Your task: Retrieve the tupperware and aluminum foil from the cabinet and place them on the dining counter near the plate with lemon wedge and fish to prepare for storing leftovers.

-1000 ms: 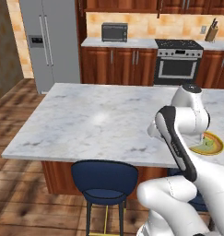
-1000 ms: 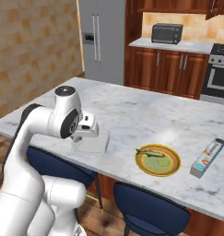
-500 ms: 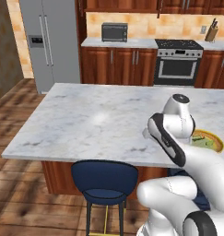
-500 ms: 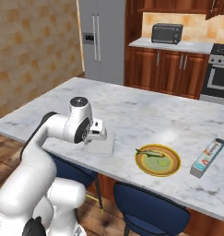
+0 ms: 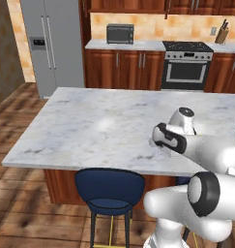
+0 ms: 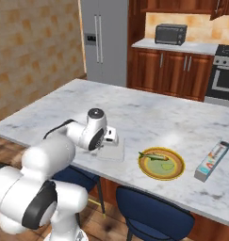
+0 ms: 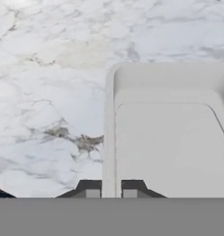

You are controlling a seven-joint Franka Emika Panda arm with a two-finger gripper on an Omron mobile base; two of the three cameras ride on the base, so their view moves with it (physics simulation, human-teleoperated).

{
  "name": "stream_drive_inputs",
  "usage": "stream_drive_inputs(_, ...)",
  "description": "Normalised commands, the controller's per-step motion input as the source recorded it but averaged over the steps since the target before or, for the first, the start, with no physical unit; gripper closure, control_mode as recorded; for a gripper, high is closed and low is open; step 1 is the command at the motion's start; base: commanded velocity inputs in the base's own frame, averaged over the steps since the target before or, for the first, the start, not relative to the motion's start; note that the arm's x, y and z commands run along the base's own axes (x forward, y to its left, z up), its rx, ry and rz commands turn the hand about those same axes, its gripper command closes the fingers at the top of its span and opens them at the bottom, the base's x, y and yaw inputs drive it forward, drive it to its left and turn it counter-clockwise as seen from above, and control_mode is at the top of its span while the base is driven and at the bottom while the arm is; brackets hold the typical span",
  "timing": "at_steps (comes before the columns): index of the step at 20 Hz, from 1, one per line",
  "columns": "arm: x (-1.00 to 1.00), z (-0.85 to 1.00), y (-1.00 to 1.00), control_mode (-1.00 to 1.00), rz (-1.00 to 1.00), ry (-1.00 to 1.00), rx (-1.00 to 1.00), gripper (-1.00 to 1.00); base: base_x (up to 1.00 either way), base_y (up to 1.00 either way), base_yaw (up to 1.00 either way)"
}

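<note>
here the gripper [image 7: 111,188] pinches the tupperware [image 7: 168,138] rim, right side cut off.

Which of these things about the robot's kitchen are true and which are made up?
1. The gripper is shut on the rim of the plastic box. True.
2. The plastic box is up in a cupboard. False: it is low over the marble counter, at its near edge.
3. The foil box lies on the counter, on the far side of the plate from the plastic box. True.
4. The plate is empty. False: there is greenish food on it.
5. A blue stool stands at the counter. True.
6. The foil box lies on the plate. False: it lies beside it, apart.
</note>
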Motion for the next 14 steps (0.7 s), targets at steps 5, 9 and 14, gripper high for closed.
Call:
stream_drive_inputs(5,0.47,-0.40,-0.26,-1.00,0.00,0.00,0.01,1.00,0.00,0.00,0.00)
stream_drive_inputs(9,0.44,-0.41,-0.24,-1.00,0.00,0.00,0.01,1.00,0.00,0.00,0.00)
stream_drive_inputs(14,0.42,-0.41,-0.24,-1.00,0.00,0.00,0.00,1.00,0.00,0.00,0.00)
